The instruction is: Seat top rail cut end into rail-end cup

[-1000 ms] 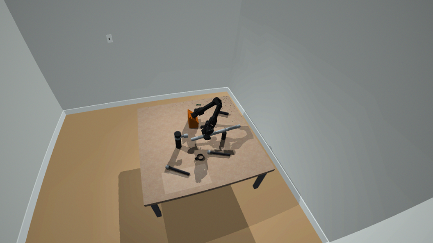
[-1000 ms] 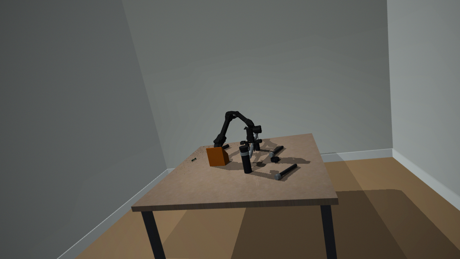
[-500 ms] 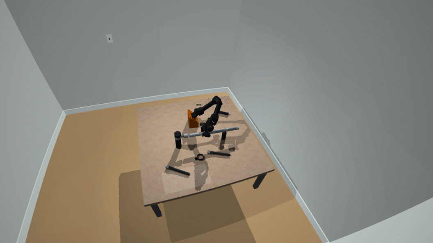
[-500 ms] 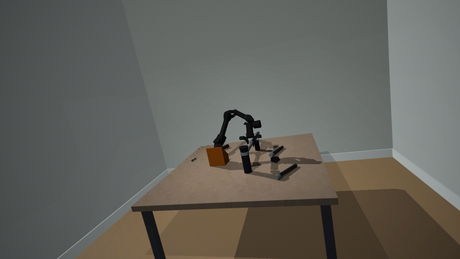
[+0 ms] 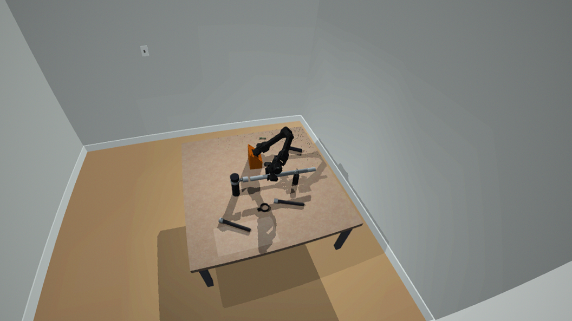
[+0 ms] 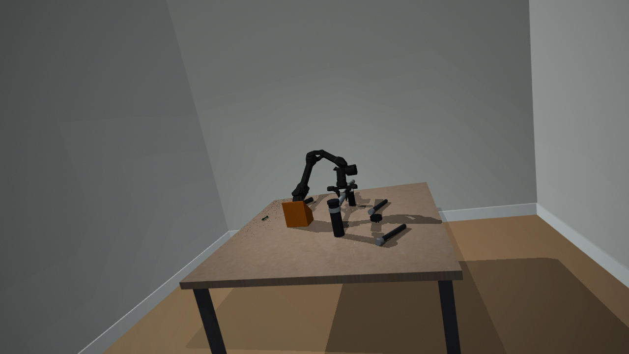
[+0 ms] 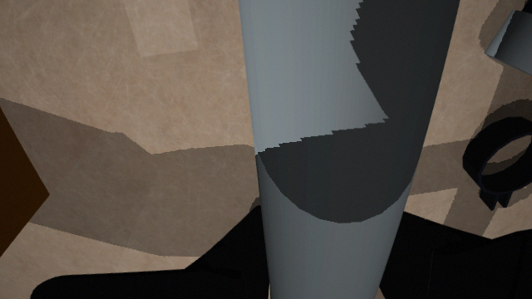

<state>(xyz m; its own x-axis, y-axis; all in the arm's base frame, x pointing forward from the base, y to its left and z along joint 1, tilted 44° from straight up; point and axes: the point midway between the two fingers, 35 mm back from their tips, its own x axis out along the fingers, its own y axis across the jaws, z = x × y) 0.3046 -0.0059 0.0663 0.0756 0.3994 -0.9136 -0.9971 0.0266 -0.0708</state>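
1. One rail (image 5: 286,173) (image 6: 342,199) (image 7: 332,83) lies between the gripper (image 5: 272,177) (image 6: 342,193) (image 7: 308,211)'s jaws, clamped crosswise.
2. Its long axis points toward the end cup (image 5: 245,179), at its cut end; seating depth – can't tell.
3. Beyond: big post (image 5: 235,188) (image 6: 336,225), band (image 5: 234,182) (image 6: 334,210) high.
4. Loop post (image 5: 295,179) (image 6: 352,198) behind the grip – sideways swing likely limited.

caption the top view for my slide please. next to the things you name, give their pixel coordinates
A robot arm's claw (image 5: 272,177) grips a grey rail (image 5: 287,174) beside a black post (image 5: 235,186) on a table (image 5: 201,237).
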